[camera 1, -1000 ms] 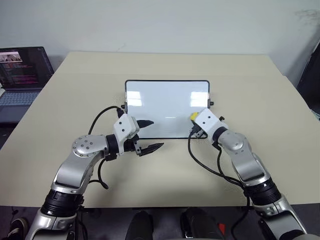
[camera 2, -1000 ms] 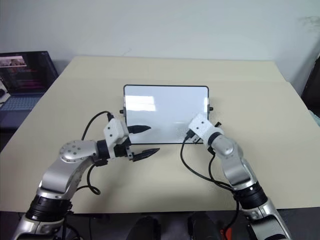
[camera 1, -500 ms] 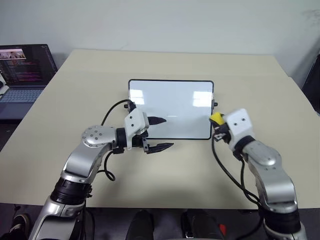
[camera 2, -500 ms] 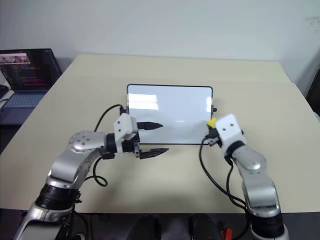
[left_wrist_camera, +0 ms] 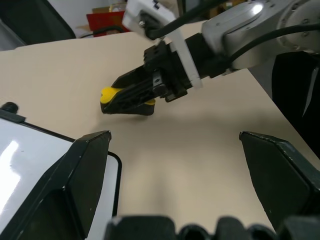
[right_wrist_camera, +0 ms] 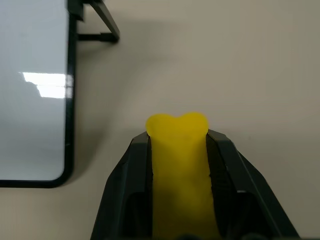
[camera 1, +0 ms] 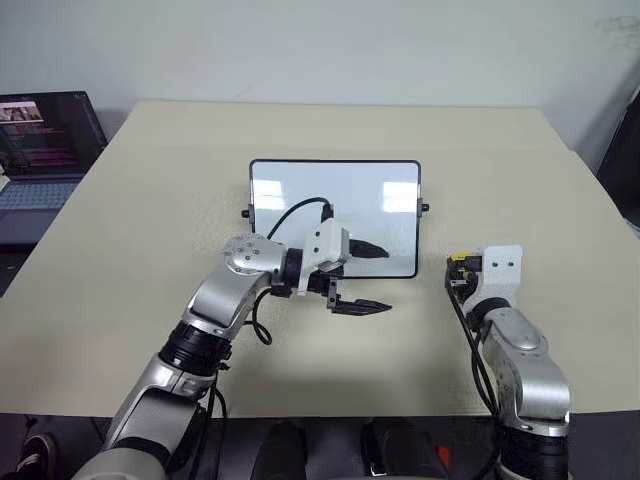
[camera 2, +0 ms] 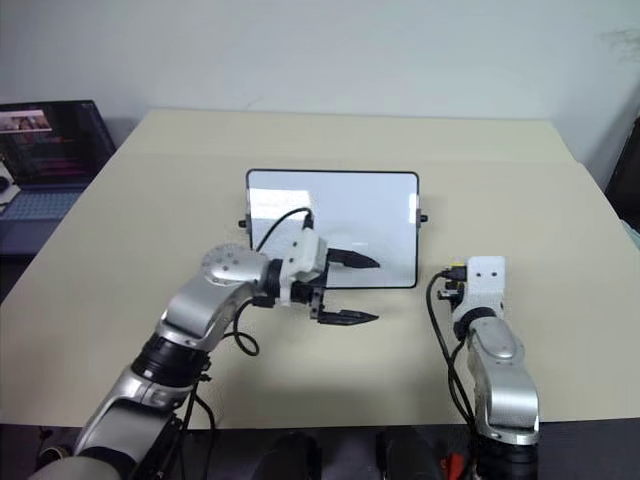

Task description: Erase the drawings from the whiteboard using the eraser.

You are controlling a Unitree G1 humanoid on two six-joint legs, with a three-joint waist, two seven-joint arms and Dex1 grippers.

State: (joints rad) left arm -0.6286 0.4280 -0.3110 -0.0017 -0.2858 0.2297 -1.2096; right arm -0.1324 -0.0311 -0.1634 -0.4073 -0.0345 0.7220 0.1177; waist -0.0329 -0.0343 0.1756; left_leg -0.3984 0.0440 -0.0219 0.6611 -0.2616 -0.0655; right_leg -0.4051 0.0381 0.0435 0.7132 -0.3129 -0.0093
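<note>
Laptop (camera 1: pixel 45 140) is sitting at the far left, off the table's (camera 1: pixel 140 230) edge, its screen glowing with small coloured lines too fine to read. Further right, the whiteboard (camera 1: pixel 300 195) is standing up near the table's middle, a glossy white rectangle in a thin black frame with rounded corners and small black knobs at its sides; its surface is showing only reflected light, with no red marks that I can make out. The left gripper (camera 1: pixel 365 277) is reaching across the board's near right corner, fingers spread wide, one hanging in front of the white surface and the other over the table just in front of the frame, gripping nothing. Right of the board and clear of it, the right gripper (left_wrist_camera: pixel 125 97) is pinching the eraser (right_wrist_camera: pixel 177 150) between both fingers. From the head views the eraser is peeking out as a small yellow speck at the wrist block. The right wrist view is showing it squeezed, its bright yellow tip bulging into two lobes past the fingertips, with the board's corner off to one side. The left wrist view is showing it side-on, just above the table.
</note>
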